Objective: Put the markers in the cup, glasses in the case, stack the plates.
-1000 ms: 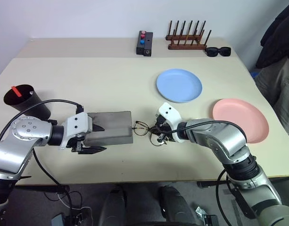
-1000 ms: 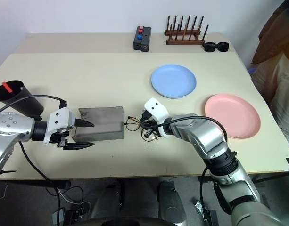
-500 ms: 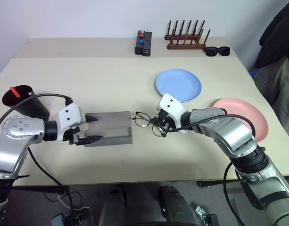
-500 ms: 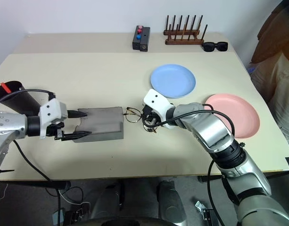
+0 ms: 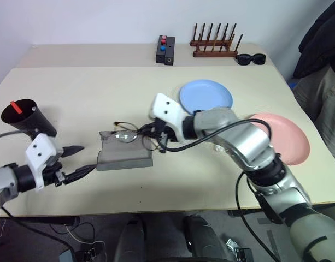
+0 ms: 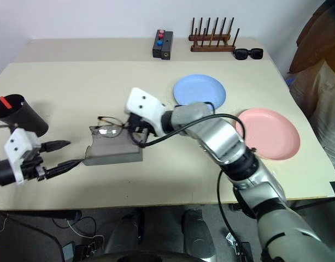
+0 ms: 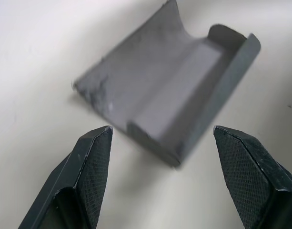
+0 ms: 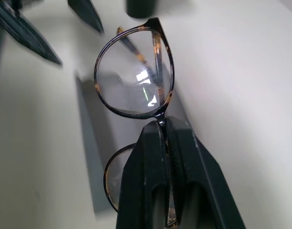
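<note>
Just below the right gripper (image 5: 156, 136), pinched shut on the glasses (image 5: 125, 136) at their bridge, lies the open case (image 5: 125, 154), so lowering and release come next, while the left gripper (image 5: 80, 161) stands open and empty nearby.

You had beige table (image 5: 101, 82) against plain white wall (image 5: 101, 22). Wooden rack (image 5: 215, 43), black button box (image 5: 167, 50) and black sunglasses (image 5: 252, 59) sat along far edge. Cables (image 5: 74, 240) lay on floor below.

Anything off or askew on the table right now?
Nothing damaged or spilled. The case lies open and flat; the right end effector holds the glasses by the bridge above it. The left end effector is open, clear of the case.
</note>
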Tool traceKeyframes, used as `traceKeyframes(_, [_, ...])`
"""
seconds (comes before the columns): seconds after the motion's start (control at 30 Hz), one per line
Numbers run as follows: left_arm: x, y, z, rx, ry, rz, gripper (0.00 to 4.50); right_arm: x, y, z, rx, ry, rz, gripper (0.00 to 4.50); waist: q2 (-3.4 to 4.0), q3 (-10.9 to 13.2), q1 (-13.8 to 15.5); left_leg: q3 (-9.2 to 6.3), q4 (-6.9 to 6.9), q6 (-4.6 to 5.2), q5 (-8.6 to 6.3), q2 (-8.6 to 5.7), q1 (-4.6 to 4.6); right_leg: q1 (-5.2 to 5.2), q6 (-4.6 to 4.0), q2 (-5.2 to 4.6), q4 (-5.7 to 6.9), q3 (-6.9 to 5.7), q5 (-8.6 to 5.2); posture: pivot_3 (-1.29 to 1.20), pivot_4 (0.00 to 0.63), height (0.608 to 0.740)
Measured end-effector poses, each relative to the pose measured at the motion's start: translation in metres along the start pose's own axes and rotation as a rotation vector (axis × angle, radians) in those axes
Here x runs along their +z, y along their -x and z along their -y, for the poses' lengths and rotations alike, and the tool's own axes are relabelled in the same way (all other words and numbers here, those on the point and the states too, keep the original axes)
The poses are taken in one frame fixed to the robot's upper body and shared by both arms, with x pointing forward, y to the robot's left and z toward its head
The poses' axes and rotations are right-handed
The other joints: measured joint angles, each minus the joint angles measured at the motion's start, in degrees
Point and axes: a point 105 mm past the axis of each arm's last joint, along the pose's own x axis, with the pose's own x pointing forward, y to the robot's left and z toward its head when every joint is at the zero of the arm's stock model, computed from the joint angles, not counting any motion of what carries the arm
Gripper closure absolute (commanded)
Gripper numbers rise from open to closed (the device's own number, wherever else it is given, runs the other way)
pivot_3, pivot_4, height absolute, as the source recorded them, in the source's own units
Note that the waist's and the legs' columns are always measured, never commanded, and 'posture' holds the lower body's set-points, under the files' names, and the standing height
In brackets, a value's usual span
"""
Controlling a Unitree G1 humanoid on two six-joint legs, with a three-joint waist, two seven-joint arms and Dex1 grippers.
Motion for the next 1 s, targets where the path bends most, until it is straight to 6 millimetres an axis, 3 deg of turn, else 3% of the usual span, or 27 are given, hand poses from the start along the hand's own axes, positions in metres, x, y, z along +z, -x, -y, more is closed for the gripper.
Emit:
traceKeyframes(0.23, [-0.015,0.016,0.01,0.026,0.087,-0.017,1.03,0.0,-0.04,-0.009,0.063,0.012,0.002,4.48,-0.01,0.0,-0.3,0.02,-0.02,-0.02,-0.01,0.0,0.01,-0.03,-0.06,-0.01,-0.04,-0.01,0.03,0.0,0.15,0.74])
traceKeyframes(0.33, [-0.016,0.016,0.013,0.016,0.1,-0.015,1.03,-0.008,-0.048,-0.01,0.07,0.026,-0.025,4.48,-0.02,0.0,-0.3,0.02,-0.03,-0.03,-0.02,0.0,0.0,-0.04,-0.06,-0.02,-0.05,-0.01,0.03,0.0,0.15,0.74])
traceKeyframes(0.93, [-0.012,0.011,0.013,-0.003,0.098,0.009,1.03,-0.04,-0.042,-0.003,0.049,0.042,-0.121,4.48,-0.02,0.0,-0.9,0.05,-0.14,-0.03,-0.02,0.0,0.0,-0.11,-0.08,-0.02,-0.05,0.01,0.02,0.0,0.15,0.74])
traceKeyframes(1.0, [-0.013,0.01,0.013,-0.008,0.103,0.007,1.03,-0.042,-0.042,-0.005,0.059,0.035,-0.123,3.84,-0.01,0.0,-0.9,0.05,-0.14,-0.03,-0.02,0.0,0.0,-0.11,-0.08,-0.02,-0.05,0.01,0.02,0.0,0.15,0.74])
